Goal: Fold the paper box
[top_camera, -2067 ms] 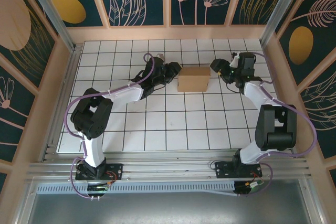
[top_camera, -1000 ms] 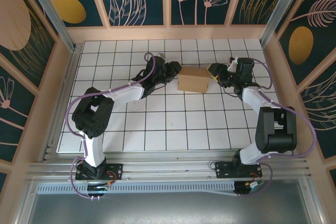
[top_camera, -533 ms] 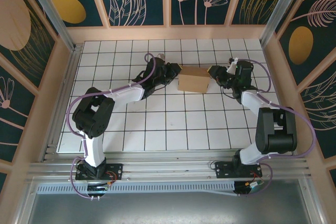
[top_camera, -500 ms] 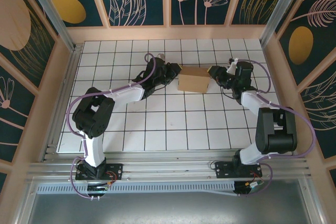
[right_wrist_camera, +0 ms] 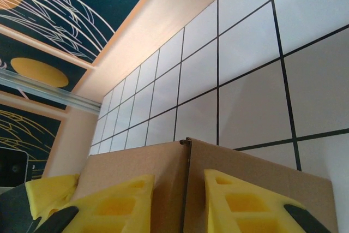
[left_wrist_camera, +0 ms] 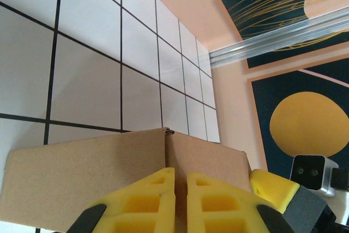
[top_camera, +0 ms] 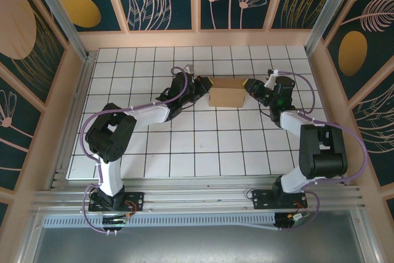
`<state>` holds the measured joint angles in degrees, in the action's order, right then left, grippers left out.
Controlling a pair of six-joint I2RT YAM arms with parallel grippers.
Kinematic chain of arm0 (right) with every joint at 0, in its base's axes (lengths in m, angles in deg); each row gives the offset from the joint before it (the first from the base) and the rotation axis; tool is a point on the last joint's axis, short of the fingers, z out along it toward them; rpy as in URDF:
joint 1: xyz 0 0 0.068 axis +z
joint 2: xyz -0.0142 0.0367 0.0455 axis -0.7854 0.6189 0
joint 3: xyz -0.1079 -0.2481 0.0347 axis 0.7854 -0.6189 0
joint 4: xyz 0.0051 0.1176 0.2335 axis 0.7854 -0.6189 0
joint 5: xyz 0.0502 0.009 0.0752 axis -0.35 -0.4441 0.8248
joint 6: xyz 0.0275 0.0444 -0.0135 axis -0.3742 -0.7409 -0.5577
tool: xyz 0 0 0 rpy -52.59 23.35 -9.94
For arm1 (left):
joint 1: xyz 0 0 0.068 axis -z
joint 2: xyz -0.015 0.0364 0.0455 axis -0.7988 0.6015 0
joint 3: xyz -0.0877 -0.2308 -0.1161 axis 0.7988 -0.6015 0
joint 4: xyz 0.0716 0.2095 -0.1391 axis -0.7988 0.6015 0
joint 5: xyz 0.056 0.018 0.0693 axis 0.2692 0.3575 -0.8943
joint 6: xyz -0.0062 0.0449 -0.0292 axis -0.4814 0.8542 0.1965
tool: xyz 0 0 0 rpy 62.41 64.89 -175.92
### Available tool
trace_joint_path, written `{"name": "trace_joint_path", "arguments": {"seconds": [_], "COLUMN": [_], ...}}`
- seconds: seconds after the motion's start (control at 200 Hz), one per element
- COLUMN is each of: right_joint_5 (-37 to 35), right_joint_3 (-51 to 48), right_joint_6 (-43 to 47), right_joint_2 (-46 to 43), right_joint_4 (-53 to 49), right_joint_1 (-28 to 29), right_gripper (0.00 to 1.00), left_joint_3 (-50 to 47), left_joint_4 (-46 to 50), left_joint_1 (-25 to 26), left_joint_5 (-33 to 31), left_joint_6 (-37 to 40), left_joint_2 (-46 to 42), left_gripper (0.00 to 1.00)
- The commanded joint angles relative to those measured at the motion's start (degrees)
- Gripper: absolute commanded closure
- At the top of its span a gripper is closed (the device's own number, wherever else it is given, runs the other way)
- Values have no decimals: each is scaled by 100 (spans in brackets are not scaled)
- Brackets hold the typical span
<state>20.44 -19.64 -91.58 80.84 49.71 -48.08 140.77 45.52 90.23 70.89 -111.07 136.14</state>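
Risk first: the paper box (top_camera: 226, 93) is light, unmarked cardboard standing free on the bench (top_camera: 184, 146), and it is met at both ends, so we judge that any uneven push would skate or twist it across the tiles rather than seat a flap. A hard squeeze on thin board could also crease a wall where no fold belongs, and a tab not fully home could spring back once let go. In the top view the box sits toward 12 o'clock from the bench centre, long axis running 9 to 3 o'clock. The left claw (left_wrist_camera: 176, 174) meets its 9 o'clock end with the yellow fingers drawn almost tip to tip, only a sliver between them. They lie against the brown face in line with a vertical seam, and we cannot tell whether a cardboard edge is nipped there. The right claw (right_wrist_camera: 180, 176) meets the 3 o'clock end part open, its two fingers standing either side of a vertical cardboard edge without visibly clamping it. Left arm: base at 7 o'clock, elbow folded outward, forearm stretched low toward 1 o'clock. Right arm: base at 5 o'clock, elbow out at 3 o'clock, forearm angled back toward 11 o'clock to the box.
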Motion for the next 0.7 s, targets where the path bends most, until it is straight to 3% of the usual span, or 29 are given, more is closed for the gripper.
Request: {"name": "trace_joint_path", "arguments": {"seconds": [0.0,0.115,0.19,0.295,0.476,0.696], "right_joint_5": [-1155,-1461,-1782,-2052,-2111,-1730], "right_joint_3": [-201,-267,-372,-542,-724,-1132], "right_joint_6": [616,907,1149,1330,1334,711], "right_joint_2": [199,77,-41,-240,-596,-1589], "right_joint_4": [-1657,-1647,-1603,-1493,-1375,-1839], "right_joint_1": [-95,-30,76,225,364,563], "right_gripper": [75,77,79,79,79,71], "left_joint_3": [-492,-365,-433,-457,-371,-861], "left_joint_4": [2308,2587,2391,2387,3091,2931], "left_joint_1": [-57,-59,-58,-44,-16,102], "left_joint_5": [-654,-920,-595,-142,-369,120], "left_joint_6": [589,981,1242,1655,2230,2099], "left_joint_2": [614,656,652,582,106,-795], "left_gripper": [93,95,98,93,86,81]}}
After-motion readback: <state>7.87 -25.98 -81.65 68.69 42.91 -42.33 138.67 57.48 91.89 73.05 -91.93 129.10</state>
